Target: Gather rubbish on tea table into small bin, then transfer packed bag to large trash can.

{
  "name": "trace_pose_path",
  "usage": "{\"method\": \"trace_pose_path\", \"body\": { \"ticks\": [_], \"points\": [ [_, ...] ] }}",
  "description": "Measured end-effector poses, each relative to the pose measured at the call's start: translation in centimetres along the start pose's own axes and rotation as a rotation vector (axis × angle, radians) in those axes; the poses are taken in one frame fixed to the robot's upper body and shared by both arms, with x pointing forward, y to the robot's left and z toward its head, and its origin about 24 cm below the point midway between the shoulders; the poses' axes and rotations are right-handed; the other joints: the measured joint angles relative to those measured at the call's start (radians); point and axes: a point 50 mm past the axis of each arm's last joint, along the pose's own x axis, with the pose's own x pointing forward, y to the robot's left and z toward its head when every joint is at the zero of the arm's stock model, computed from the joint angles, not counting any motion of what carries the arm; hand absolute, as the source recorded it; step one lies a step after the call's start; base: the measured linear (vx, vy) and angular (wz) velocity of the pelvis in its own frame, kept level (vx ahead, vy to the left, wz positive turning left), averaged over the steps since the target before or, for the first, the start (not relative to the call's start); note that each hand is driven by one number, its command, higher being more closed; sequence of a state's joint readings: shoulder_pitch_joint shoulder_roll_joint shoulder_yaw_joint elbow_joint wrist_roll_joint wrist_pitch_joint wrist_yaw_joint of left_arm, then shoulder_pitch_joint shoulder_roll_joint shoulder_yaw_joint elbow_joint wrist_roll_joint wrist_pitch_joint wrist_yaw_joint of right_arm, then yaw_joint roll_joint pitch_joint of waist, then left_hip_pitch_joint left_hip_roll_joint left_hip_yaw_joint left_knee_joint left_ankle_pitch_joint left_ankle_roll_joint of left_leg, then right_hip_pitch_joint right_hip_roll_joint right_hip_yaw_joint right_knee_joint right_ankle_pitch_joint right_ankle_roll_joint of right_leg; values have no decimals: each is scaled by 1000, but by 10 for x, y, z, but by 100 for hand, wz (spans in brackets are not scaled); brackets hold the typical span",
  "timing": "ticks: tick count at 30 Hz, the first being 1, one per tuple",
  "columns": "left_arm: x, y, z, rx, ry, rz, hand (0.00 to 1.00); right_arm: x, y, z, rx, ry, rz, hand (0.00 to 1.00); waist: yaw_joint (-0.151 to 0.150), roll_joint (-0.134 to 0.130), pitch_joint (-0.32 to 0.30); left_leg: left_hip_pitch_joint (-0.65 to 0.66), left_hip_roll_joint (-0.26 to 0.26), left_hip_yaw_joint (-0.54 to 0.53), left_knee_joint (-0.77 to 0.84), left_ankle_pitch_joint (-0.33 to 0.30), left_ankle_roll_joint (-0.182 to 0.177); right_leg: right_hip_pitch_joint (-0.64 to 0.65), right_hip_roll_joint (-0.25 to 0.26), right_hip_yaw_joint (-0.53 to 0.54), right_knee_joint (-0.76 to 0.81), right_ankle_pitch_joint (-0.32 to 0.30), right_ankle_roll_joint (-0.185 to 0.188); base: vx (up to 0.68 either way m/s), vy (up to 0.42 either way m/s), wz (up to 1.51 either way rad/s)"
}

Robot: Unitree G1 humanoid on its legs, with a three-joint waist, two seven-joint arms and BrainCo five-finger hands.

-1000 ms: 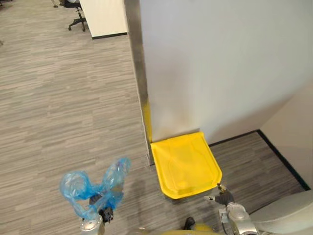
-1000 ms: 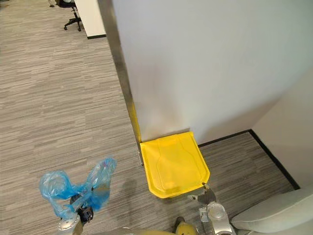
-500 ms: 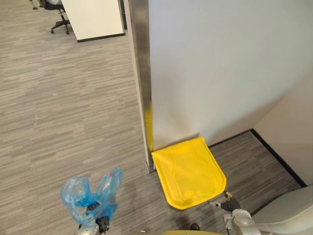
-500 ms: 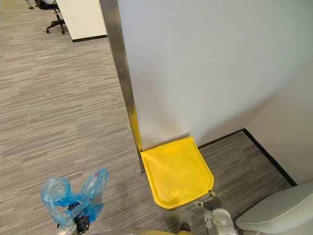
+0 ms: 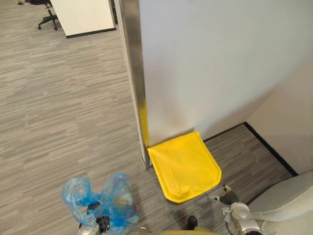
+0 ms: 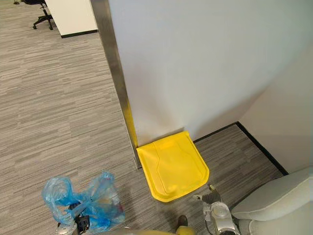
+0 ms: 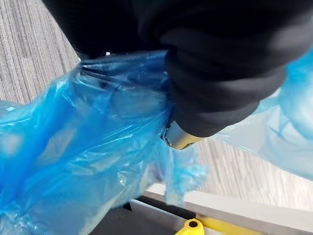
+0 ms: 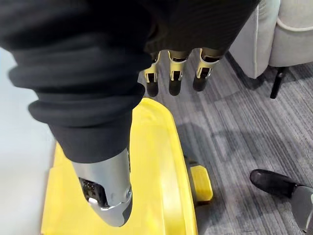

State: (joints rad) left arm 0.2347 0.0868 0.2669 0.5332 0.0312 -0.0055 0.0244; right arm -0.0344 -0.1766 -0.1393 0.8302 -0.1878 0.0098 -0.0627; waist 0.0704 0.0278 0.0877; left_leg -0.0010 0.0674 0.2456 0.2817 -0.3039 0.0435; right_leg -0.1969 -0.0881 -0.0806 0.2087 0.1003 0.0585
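A blue plastic bag (image 5: 100, 200) of rubbish hangs at the lower left over the grey carpet, bunched in my left hand (image 6: 78, 223). In the left wrist view the blue film (image 7: 83, 147) wraps round that hand, which is shut on it. The large trash can's yellow lid (image 5: 183, 166) lies closed against the foot of the white wall. My right hand (image 5: 227, 198) hovers just past the lid's near right corner. Its fingers (image 8: 173, 73) hang relaxed and hold nothing above the lid (image 8: 156, 161). A yellow pedal (image 8: 201, 183) sticks out at the can's base.
A white wall with a metal corner strip (image 5: 134, 83) rises behind the can. A light grey armchair (image 5: 283, 205) stands at the lower right, close to my right arm. Open carpet stretches to the left, with an office chair (image 5: 46, 17) far back.
The camera has shifted a little. The blue bag has swung and now spreads lower and wider on the right of my left hand. My right hand stays by the lid's near corner.
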Motion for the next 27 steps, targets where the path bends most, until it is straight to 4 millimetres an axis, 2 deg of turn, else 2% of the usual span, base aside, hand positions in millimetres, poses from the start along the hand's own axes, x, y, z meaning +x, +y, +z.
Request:
{"method": "trace_pose_path", "body": {
  "ticks": [1, 2, 3, 4, 6, 7, 8, 10, 11, 12, 13, 14, 15, 16, 17, 18, 19, 21, 25, 27],
  "points": [
    [0, -3, 2, -9, -10, -4, 100, 0, -1, 3, 2, -12, -4, 0, 1, 7, 6, 3, 5, -2, 5, -20, 9, -22, -3, -1, 42, -1, 1, -171, 41, -49],
    [-1, -6, 5, -19, -24, -8, 100, 0, 0, 9, 8, -37, -6, 0, 3, 15, 34, 18, 5, 7, 25, -41, 26, -88, -4, -8, 178, -26, 5, -155, 24, -33],
    [-1, -7, 6, -22, -25, -11, 100, -1, 2, 8, 14, -37, -3, 0, -4, 22, 45, 27, 1, 7, 39, -55, 41, -121, -8, -17, 246, -71, 7, -134, 18, -25],
    [0, -9, 7, -23, -28, -16, 100, -2, 4, 6, 19, -32, -1, 0, -7, 21, 54, 42, 0, 9, 56, -71, 47, -149, -12, -33, 274, -105, 7, -51, -12, -1],
    [4, -14, 17, -9, -58, -32, 100, -4, 9, 4, 32, -26, 5, 0, -7, 0, 80, 60, -5, 11, 126, -119, 44, -227, -12, -78, 232, -102, 19, 29, -44, 9],
    [5, -15, 19, -5, -65, -37, 100, -4, 9, 5, 32, -26, 5, 0, -6, -1, 89, 68, -6, 11, 143, -130, 46, -234, -18, -100, 223, -92, 13, 162, -90, 5],
    [5, -19, 21, 3, -71, -46, 100, -4, 8, 6, 35, -27, -1, 0, 1, 9, 91, 77, 1, 5, 176, -154, 25, -202, -19, -94, 201, -77, 30, 233, -89, -7],
    [8, -15, 35, 15, -117, -31, 100, -5, 10, 18, 49, -75, -7, 0, 0, 3, 101, 71, 2, -15, 191, -173, 0, -171, -9, -51, 167, -79, 38, 247, -120, 25],
    [13, -15, 49, 27, -158, -34, 100, -6, 7, 22, 55, -89, -24, 0, -6, -7, 113, 61, -3, -51, 197, -180, -12, -135, 1, 9, 148, -67, 51, 165, -149, 107],
    [17, -25, 66, 25, -204, -61, 100, -6, -6, 20, 77, -85, -70, 0, -13, 18, 133, 63, 3, -114, 199, -185, -25, -138, 8, 65, 228, -69, 55, 207, -171, 168],
    [18, -32, 81, 26, -254, -84, 100, -8, -16, 8, 109, -49, -105, 0, -30, 31, 136, 68, -2, -182, 191, -170, -49, -161, 11, 125, 339, -105, 59, 250, -198, 152],
    [17, -32, 88, 22, -279, -84, 100, -9, -18, 5, 122, -42, -113, 0, -35, 33, 136, 70, 0, -206, 190, -164, -58, -182, 15, 132, 389, -116, 55, 315, -208, 82],
    [16, -28, 100, 13, -329, -67, 100, -8, -17, 12, 143, -66, -114, 0, -7, 31, 126, 38, 13, -235, 216, -164, -64, -189, 41, 149, 359, -178, 48, 250, -203, 19],
    [18, -27, 107, 18, -346, -64, 100, -9, -17, 14, 153, -77, -116, 0, -8, 25, 122, -4, 17, -250, 252, -171, -76, -172, 43, 176, 310, -221, 57, 208, -233, 29],
    [20, -34, 114, 10, -356, -82, 100, -8, -20, 15, 169, -74, -128, 0, -14, 44, 127, -45, 39, -290, 284, -175, -93, -177, 49, 149, 313, -242, 58, 110, -190, 62],
    [19, -39, 114, -2, -354, -93, 100, -7, -20, 14, 176, -64, -130, 0, -25, 46, 125, -50, 39, -300, 283, -168, -105, -176, 48, 132, 318, -251, 51, 178, -261, 73],
    [17, -52, 112, -21, -347, -128, 100, -7, -20, 10, 194, -43, -135, 0, -30, 46, 124, -46, 51, -309, 278, -146, -131, -163, 52, 119, 325, -260, 37, 184, -245, 57],
    [14, -68, 102, -34, -313, -172, 100, -7, -21, 9, 211, -38, -144, 0, -33, 47, 113, -33, 76, -323, 262, -108, -147, -145, 65, 117, 331, -270, 18, 156, -231, 34],
    [15, -68, 94, -31, -286, -169, 100, -6, -22, 14, 212, -56, -145, 0, -33, 52, 100, -17, 94, -326, 186, -81, -157, -145, 83, 119, 324, -271, 13, 52, -134, 19],
    [15, -66, 87, -27, -261, -165, 100, -6, -19, 15, 208, -57, -136, 0, -28, 52, 85, -9, 104, -323, 149, -67, -168, -145, 91, 126, 312, -258, -7, -21, -85, 11]
  ]
}}
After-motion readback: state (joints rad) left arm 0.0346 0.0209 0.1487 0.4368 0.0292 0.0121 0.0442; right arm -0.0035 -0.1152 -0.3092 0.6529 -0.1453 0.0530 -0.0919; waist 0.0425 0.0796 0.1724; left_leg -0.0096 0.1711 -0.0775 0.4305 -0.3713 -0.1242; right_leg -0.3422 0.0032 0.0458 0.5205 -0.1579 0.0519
